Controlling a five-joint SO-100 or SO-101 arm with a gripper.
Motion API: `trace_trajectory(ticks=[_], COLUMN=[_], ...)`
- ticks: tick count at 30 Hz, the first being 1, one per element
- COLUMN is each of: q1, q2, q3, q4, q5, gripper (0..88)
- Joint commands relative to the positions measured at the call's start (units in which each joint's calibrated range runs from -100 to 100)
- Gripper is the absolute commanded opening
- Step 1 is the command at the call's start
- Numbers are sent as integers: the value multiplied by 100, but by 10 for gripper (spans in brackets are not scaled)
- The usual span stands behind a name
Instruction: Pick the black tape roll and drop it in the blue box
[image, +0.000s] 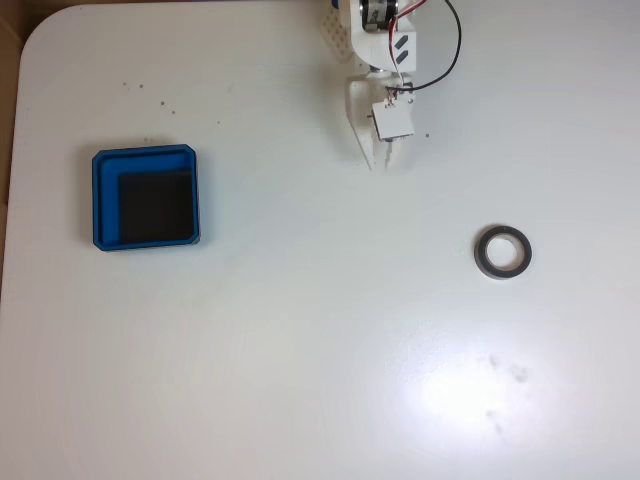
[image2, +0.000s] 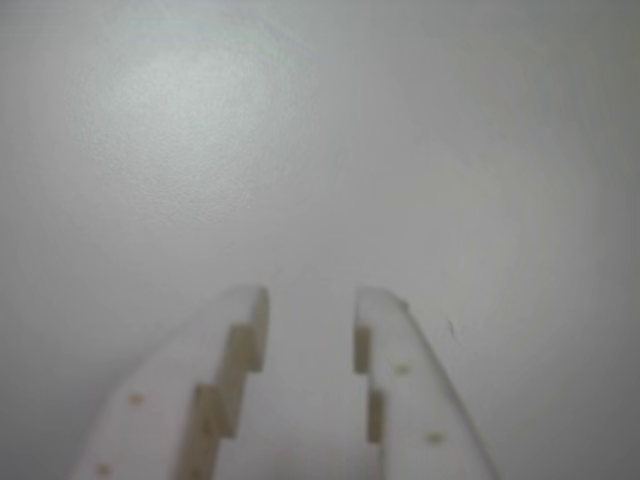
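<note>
so far: nothing of the task is done yet, as you can judge from the two views.
tape: the small flat ring of dark grey-black tape with a pale inner core (image: 503, 252) lies flat on the white table (image: 300, 340), at the right side of the overhead view, untouched and alone.
box: the shallow square bright-blue tray with a black inner floor (image: 104, 200) sits at the left side of the same view, well apart from the ring. you see only its own black floor inside.
arm: the white plastic arm with red and black wires (image: 385, 40) comes in from the top edge of the overhead view, between the box and the ring but nearer to the ring.
claw: the white two-finger gripper (image2: 310, 325) has its jaws apart with a clear gap, and only bare table shows between them in the wrist view. it holds nothing. in the overhead view the gripper (image: 380, 155) points down the picture, above and left of the ring.
left to do: you have the whole job in front of you, i think: bring the claw over the ring, close on it, lift, carry it across to the blue tray and release.
care: the ring is low and flat, so the grasp may slip if one finger does not go inside the core.
</note>
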Motion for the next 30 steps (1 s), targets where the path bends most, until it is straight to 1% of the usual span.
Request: trace_trajectory(ticks=[1,18,30], q1=[41,-37,-1346], q2=[-27,-27,-27], q3=[81,90,90], q4=[-44,-44,-44], q5=[6,23,23], gripper=[21,21,22])
